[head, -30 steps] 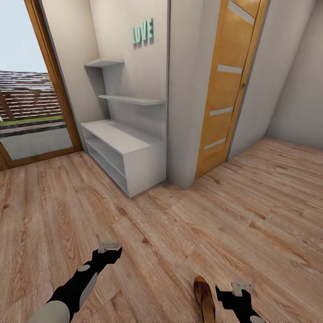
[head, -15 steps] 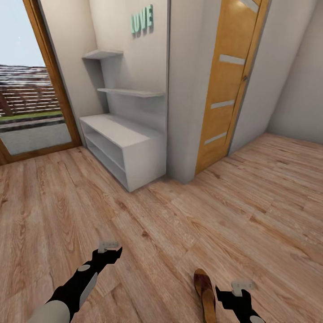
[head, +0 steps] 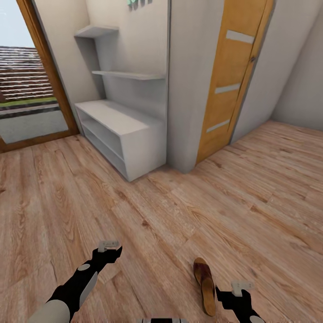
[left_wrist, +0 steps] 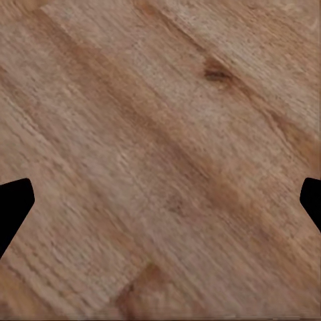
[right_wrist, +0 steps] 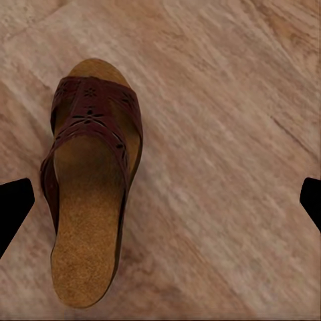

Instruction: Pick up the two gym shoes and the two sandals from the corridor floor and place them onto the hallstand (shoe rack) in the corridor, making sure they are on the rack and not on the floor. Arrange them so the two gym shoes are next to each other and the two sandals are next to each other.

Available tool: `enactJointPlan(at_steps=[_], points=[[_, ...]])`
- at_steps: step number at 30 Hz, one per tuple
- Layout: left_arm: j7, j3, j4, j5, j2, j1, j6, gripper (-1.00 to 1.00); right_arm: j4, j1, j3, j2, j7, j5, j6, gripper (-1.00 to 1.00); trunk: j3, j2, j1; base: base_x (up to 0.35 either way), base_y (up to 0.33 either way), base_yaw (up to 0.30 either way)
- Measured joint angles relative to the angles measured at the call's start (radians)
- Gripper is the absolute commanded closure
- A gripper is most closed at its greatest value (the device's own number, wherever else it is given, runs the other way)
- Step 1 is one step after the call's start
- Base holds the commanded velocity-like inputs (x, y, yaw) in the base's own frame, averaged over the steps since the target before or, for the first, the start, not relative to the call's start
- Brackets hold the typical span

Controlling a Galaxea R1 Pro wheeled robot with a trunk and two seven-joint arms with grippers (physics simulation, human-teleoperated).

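One dark brown sandal [head: 205, 286] lies flat on the corridor floor [head: 179, 211], close in front of me, toe pointing away. My right gripper [head: 241, 287] hovers just to its right, open and empty. In the right wrist view the sandal [right_wrist: 90, 180] shows between the fingers of the open right gripper [right_wrist: 160, 207], nearer the left one. My left gripper [head: 109, 247] hangs open over bare planks, further left, and the left wrist view shows the left gripper [left_wrist: 160, 207] above wood grain. The pale grey hallstand [head: 114, 115] stands against the wall ahead, its shelves bare. The gym shoes are out of view.
A grey wall corner [head: 181, 89] juts out right of the hallstand, beside a wooden door [head: 229, 85]. A glazed door with a brown frame [head: 47, 72] is at the far left. Open wood floor stretches between me and the hallstand.
The whole picture has shifted upward, so the camera has tilted down. More of the sandal shows now. Both arms hold the same pose.
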Motion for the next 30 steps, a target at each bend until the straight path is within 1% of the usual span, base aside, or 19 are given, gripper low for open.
enactJointPlan(at_steps=[6,8,9,10,11,12,13,14,24,30], points=[[-0.009,0.001,-0.023,0.001,-0.007,-0.016,0.012,-1.00,0.001,0.000,0.001,0.000,0.000,0.000,0.001,-1.00,-0.033,-0.001,0.003,0.000,0.000,0.000],[-0.017,0.002,-0.056,0.001,-0.009,-0.034,0.041,-1.00,0.001,0.000,0.001,0.000,0.001,0.000,0.002,-1.00,-0.044,-0.002,0.004,0.000,0.000,0.000],[-0.030,0.002,-0.103,0.001,-0.011,-0.052,0.109,-1.00,0.001,0.000,0.001,0.000,0.001,0.000,0.002,-1.00,-0.049,-0.002,0.004,0.000,0.000,0.000],[-0.034,0.002,-0.118,0.001,-0.011,-0.058,0.130,-1.00,0.001,0.000,0.001,0.000,0.000,0.000,0.002,-1.00,-0.054,-0.002,0.004,0.000,0.000,0.000],[-0.043,0.001,-0.151,0.001,-0.011,-0.063,0.165,-1.00,0.001,0.000,0.001,0.000,0.000,0.000,0.003,-1.00,-0.060,-0.003,0.005,0.000,0.000,0.000],[-0.048,0.001,-0.167,0.001,-0.010,-0.065,0.181,-1.00,0.001,0.000,0.002,0.000,0.001,0.000,0.003,-1.00,-0.065,-0.003,0.005,0.000,0.000,0.000],[-0.063,0.000,-0.224,0.002,-0.009,-0.067,0.222,-1.00,0.001,0.000,0.002,0.000,0.000,0.000,0.003,-1.00,-0.071,-0.003,0.006,0.000,0.000,0.000],[-0.066,0.000,-0.238,0.001,-0.008,-0.066,0.230,-1.00,0.001,0.000,0.002,0.000,0.000,0.000,0.003,-1.00,-0.076,-0.003,0.006,0.000,0.000,0.000],[-0.071,-0.002,-0.259,0.001,-0.007,-0.062,0.243,-1.00,0.001,0.000,0.002,0.000,0.000,0.000,0.003,-1.00,-0.131,-0.006,0.011,0.000,0.000,0.005],[-0.071,-0.003,-0.259,0.001,-0.007,-0.061,0.244,-1.00,0.000,0.000,0.003,0.000,-0.001,0.000,0.004,-1.00,-0.163,-0.007,0.013,0.000,0.000,0.096]])
